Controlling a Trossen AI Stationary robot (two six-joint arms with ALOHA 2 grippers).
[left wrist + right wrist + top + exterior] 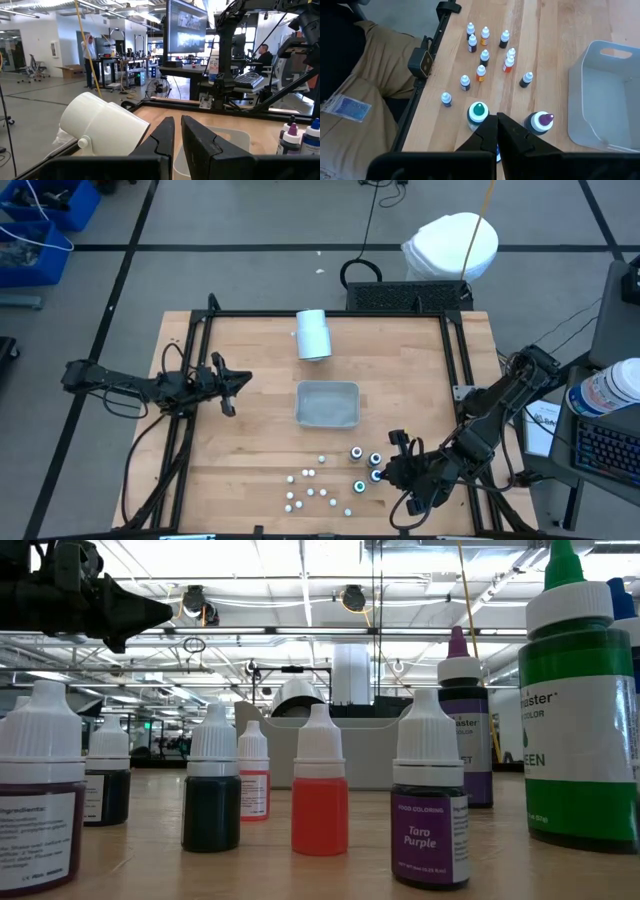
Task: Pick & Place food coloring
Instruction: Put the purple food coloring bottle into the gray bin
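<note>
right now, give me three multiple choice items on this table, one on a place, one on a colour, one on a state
1. Where is the right tool?
A. by the big bottles
B. over the tray
C. by the white cylinder

2. What colour is the liquid in the small bottle at the centre of the low view?
A. blue
B. red-orange
C. yellow

3. How is the grey tray?
A. full of bottles
B. upside down
C. empty

Answers: 1 A, the high view shows it beside them. 2 B, the liquid is red-orange. 3 C, its floor is bare.
</note>
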